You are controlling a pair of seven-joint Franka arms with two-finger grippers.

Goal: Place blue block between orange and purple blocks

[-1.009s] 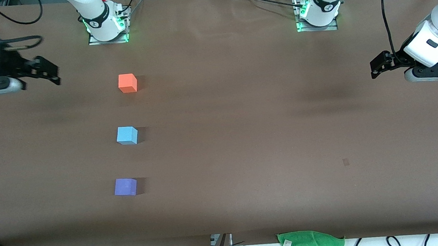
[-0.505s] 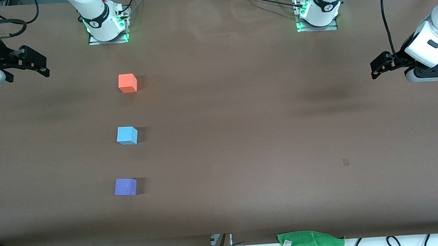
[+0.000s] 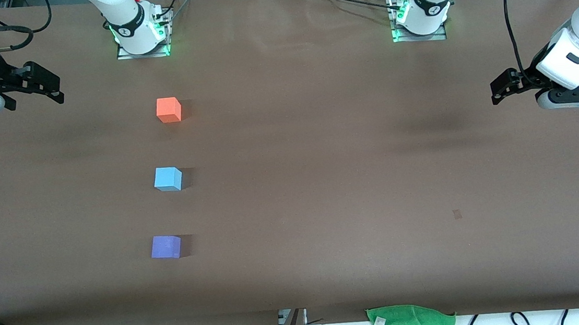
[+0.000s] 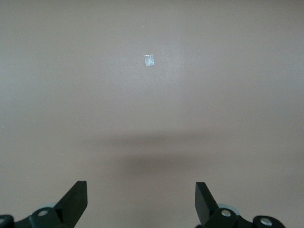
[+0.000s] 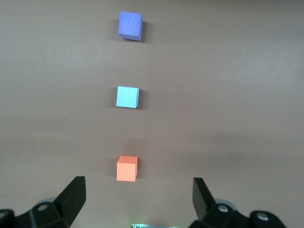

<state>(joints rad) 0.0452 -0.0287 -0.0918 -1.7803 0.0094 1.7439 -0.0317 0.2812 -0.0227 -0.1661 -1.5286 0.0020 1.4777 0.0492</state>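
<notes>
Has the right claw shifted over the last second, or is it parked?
Yes. The right claw has pulled back toward the robots' bases and the right arm's end of the table, farther from the orange block, which stayed put.

Right arm pulls back toward its end of the table

The right gripper, jaws wide and empty, has drawn up and away from the orange block, toward the table's edge at the right arm's end; most of that shift came early, little since. The left gripper, also spread open, has stayed still.
</notes>
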